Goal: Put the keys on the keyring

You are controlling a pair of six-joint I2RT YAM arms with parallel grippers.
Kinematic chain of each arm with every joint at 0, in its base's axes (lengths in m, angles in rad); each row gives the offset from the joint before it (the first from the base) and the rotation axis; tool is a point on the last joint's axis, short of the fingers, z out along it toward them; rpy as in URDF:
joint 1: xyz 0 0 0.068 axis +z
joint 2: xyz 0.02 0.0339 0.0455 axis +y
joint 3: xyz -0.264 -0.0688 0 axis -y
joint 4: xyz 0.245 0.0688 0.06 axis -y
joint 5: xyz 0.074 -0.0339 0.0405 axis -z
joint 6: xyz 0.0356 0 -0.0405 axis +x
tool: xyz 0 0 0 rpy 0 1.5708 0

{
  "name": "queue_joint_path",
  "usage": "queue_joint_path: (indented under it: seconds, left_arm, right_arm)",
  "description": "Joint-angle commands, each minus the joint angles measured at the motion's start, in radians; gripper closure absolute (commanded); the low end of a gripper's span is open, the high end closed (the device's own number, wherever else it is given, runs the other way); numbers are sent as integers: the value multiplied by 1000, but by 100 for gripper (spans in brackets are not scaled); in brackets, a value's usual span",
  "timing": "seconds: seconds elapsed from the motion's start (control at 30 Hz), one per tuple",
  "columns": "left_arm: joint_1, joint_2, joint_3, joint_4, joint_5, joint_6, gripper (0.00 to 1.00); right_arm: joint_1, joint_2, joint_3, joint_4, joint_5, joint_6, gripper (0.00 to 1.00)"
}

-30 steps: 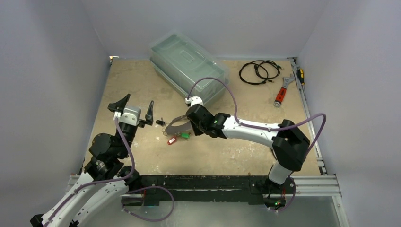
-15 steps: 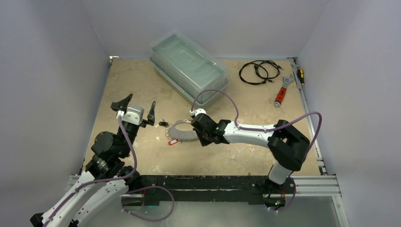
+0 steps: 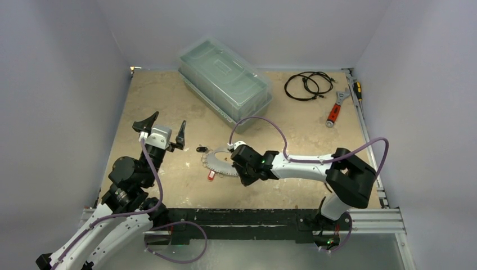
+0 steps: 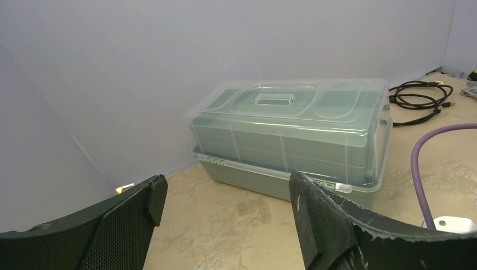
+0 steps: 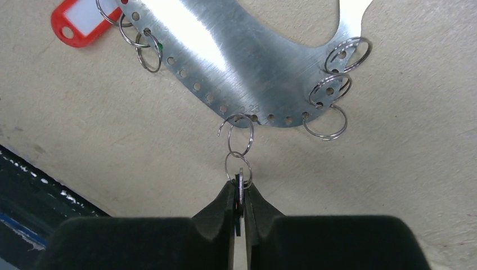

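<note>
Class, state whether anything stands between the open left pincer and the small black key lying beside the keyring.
Nothing visible does. In the top view, only bare table separates the left pincer from the black key, just left of the keyring.

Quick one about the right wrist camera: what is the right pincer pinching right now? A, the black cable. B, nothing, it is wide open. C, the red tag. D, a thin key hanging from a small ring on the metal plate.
D: the right pincer is closed on a thin dark key, whose small ring links through another ring to the rim of the metal plate.
</note>
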Motion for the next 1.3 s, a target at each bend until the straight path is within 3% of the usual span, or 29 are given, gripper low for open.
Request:
queue_joint_path:
  seconds: [0.0,0.3,0.43,0.6,0.7,0.8,0.93,1.03,1.1,1.2,1.27]
  left_arm:
    - [2,4,11,21,8,-21,18]
    - [0,5,11,21,4,-20,18]
    - [1,8,10,21,5,-21,18]
    - [1,17,5,27,15,-19,17]
    - [1,50,-32,79,123,-13,9]
    - [2,154,-39,89,273,-43,4]
    - [2,361,42,18,300,-206,2]
    - [0,517,183,-145,253,-385,1]
    - [1,607,269,-252,262,-416,1]
    - [1,656,332,-292,289,-470,1]
    - [-1,613,312,-218,307,-511,1]
  right_arm:
    - [6,-53,-19,-10,-10,26,85]
    - [15,-177,-39,-57,-10,22,47]
    - [14,-296,-21,-51,22,9,41]
    - [14,-469,-2,9,251,-8,36]
    - [14,-589,-26,113,357,-43,30]
    - [14,-714,-58,226,399,-92,3]
    - [15,-884,-121,342,425,-148,1]
    - [15,-1018,-208,423,449,-160,1]
    - [15,-1100,-275,458,445,-173,1]
    - [15,-1157,-321,460,447,-177,1]
    - [16,-1170,-326,441,456,-175,1]
